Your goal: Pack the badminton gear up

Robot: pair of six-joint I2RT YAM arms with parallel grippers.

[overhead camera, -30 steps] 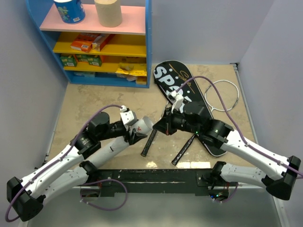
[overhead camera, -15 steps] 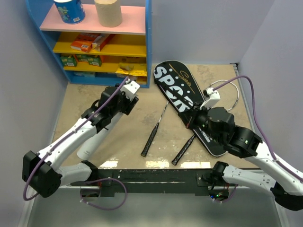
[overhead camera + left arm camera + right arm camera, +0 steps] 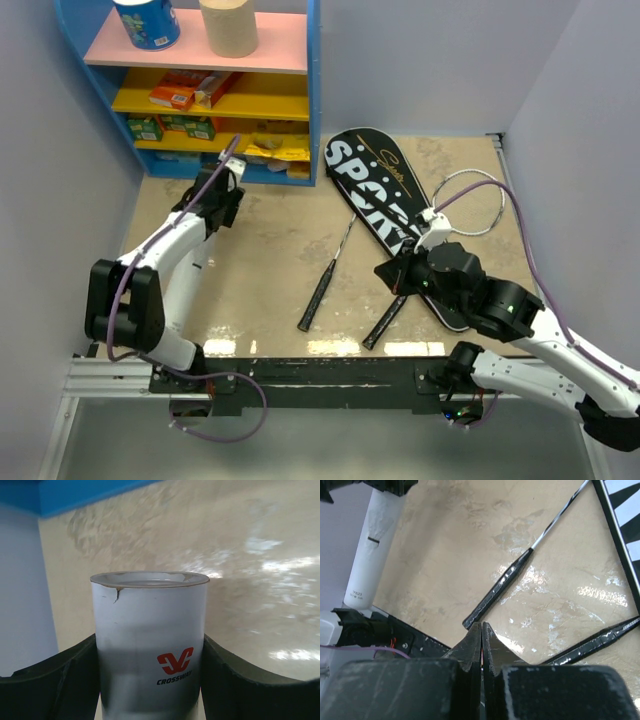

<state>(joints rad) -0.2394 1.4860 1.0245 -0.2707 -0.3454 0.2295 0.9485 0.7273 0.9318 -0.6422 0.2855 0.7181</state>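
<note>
Tube (image 3: 150, 610), carried from the middle of the table (image 3: 265, 235) to the far left beside the shelf (image 3: 313, 100), sat grasped in the left claw (image 3: 150, 647), while the clenched, empty right claw (image 3: 481, 630) had withdrawn, leaving rackets (image 3: 318, 295) and bag (image 3: 372, 180) unpacked.

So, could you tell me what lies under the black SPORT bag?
One racket shaft runs to the bag's left edge and disappears; its head is covered, under or inside I cannot tell. A white racket head shows on the right.

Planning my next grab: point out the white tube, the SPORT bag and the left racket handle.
white tube (image 3: 150, 625): left wrist view, side wall above the logo.
SPORT bag (image 3: 366, 182): top view, lettered wide end.
left racket handle (image 3: 317, 295): top view, mid-grip.
</note>
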